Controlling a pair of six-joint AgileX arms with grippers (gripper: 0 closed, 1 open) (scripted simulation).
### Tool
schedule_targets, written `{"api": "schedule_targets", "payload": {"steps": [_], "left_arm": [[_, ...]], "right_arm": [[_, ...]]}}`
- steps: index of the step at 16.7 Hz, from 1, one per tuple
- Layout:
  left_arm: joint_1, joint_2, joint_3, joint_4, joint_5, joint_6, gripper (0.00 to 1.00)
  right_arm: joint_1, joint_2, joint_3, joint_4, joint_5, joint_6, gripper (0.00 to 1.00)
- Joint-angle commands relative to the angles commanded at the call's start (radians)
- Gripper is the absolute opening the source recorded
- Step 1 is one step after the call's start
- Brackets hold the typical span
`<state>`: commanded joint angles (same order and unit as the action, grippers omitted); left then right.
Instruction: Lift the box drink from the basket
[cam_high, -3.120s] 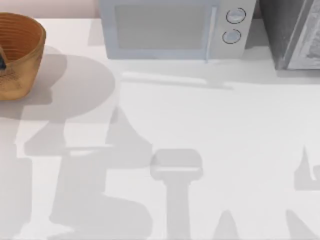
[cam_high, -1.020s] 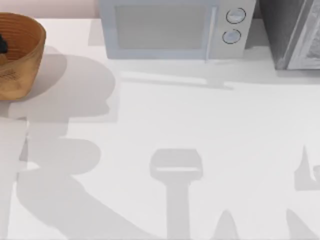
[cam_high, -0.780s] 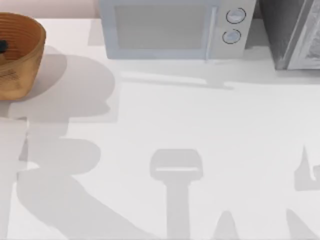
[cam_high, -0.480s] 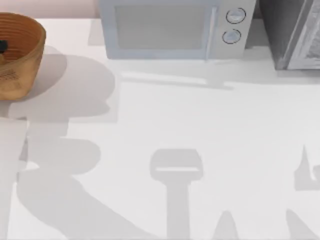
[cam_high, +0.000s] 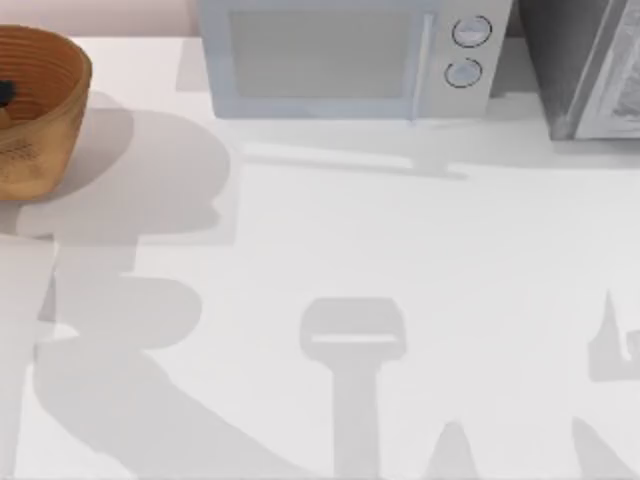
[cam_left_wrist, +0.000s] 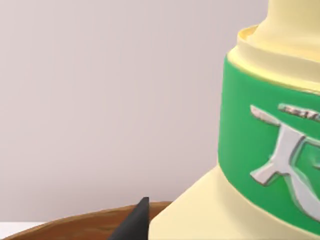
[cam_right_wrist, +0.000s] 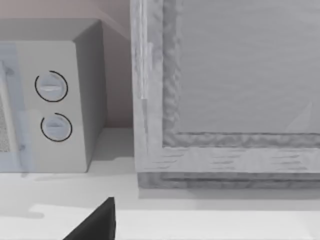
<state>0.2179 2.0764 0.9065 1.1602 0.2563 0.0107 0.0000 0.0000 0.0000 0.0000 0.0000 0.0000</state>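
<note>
Currently at far-left corner of table (cam_high: 420, 230): basket (cam_high: 45, 140), round bowl shape, orange-brown woven wicker, ribbed walls, cut off by top view's left edge.

Left wrist view very close on box drink (cam_left_wrist: 200, 212): smooth pale-yellow body, sloped shoulder stepping up to a ringed neck. Glossy green band (cam_left_wrist: 237, 125) wrapped round the neck. Raised silver-white lettering (cam_left_wrist: 285, 155) on the band, cropped at the edge, not readable. Drink upright, shoulder rising in front of the brown basket rim (cam_left_wrist: 75, 227). Resting in the basket or off its floor: cannot tell.

Left gripper (cam_left_wrist: 136, 222) just beside the drink's shoulder, a matte black wedge over the rim. How wide it stands, and whether it has hold of the drink: cannot tell. Plain pinkish-grey wall (cam_left_wrist: 100, 100) behind.

Right gripper (cam_right_wrist: 95, 225) parked on the right side, low over the white tabletop, same black wedge; opening cannot tell.

At far centre, microwave (cam_high: 340, 60): boxy, pale grey, glass door, two round knobs (cam_high: 471, 32) stacked on its right panel, no readable marks. At far right, grey cabinet (cam_high: 585, 65) with rough, mottled texture and a raised frame.
</note>
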Motion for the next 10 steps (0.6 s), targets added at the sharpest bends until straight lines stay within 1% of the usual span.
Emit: {"api": "schedule_targets", "payload": {"steps": [4, 10], "left_arm": [[0.008, -0.034, 0.004, -0.035, 0.000, 0.001, 0.00], [0.006, -0.155, 0.092, -0.246, -0.002, 0.001, 0.00]], "right_arm": [[0.000, 0.000, 0.000, 0.000, 0.000, 0.000, 1.00], [0.000, 0.000, 0.000, 0.000, 0.000, 0.000, 1.00]]}}
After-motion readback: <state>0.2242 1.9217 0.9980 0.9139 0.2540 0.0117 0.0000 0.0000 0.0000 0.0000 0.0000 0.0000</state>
